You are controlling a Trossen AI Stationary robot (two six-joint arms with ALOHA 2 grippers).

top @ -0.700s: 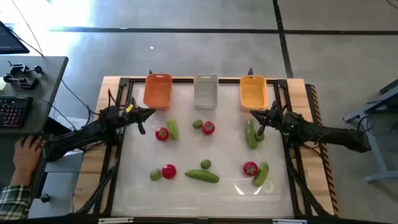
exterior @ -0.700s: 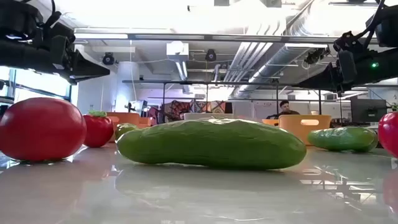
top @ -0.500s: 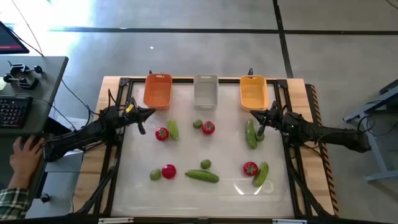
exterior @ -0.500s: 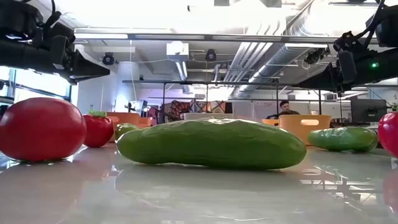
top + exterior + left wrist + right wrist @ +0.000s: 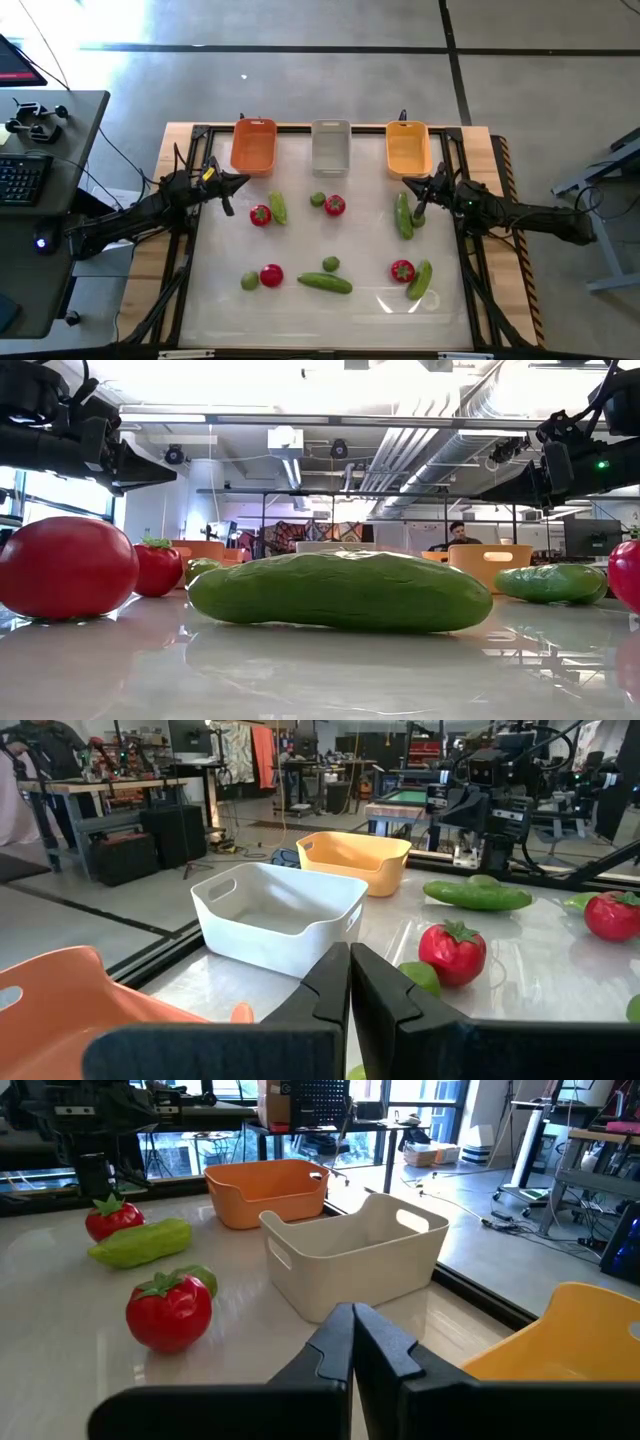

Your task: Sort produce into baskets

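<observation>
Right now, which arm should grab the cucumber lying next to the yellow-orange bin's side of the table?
Right, probably. The right gripper, shut, hangs just beside that cucumber, below the yellow-orange bin. The left gripper, also shut, waits across the table near a tomato.

Your two arms are dark, slim and jointed. Behind the left tool (image 5: 228,194) sits a small yellow marking; each tool's fingers (image 5: 372,982) are black, smooth-faced wedges with thin cables trailing behind.
</observation>
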